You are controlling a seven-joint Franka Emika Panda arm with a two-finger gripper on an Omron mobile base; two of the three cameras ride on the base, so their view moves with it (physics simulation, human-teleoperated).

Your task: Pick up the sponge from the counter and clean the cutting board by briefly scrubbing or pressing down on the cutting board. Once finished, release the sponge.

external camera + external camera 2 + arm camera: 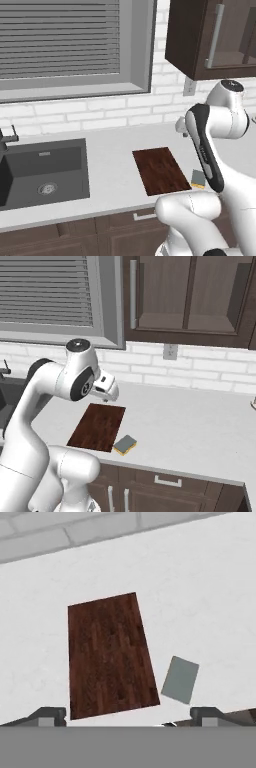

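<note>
The dark reddish-brown cutting board [160, 170] [98, 426] [110, 654] lies flat on the light counter [110, 170] [190, 421] [200, 587]. The small sponge [198, 178] [125, 444] [180, 679], grey-green on top with a yellow layer beneath, rests on the counter just off the board's right front corner. My gripper [106, 398] [127, 714] hovers well above the board's right side, pointing down. Its fingertips [47, 714] stand wide apart with nothing between them, so it is open.
A dark grey sink basin [45, 172] with a faucet [7, 137] is set in the counter left of the board. A white brick wall with an outlet [170, 351] runs behind. Dark upper cabinets [190, 296] hang above. A small pale object [253, 402] sits far right.
</note>
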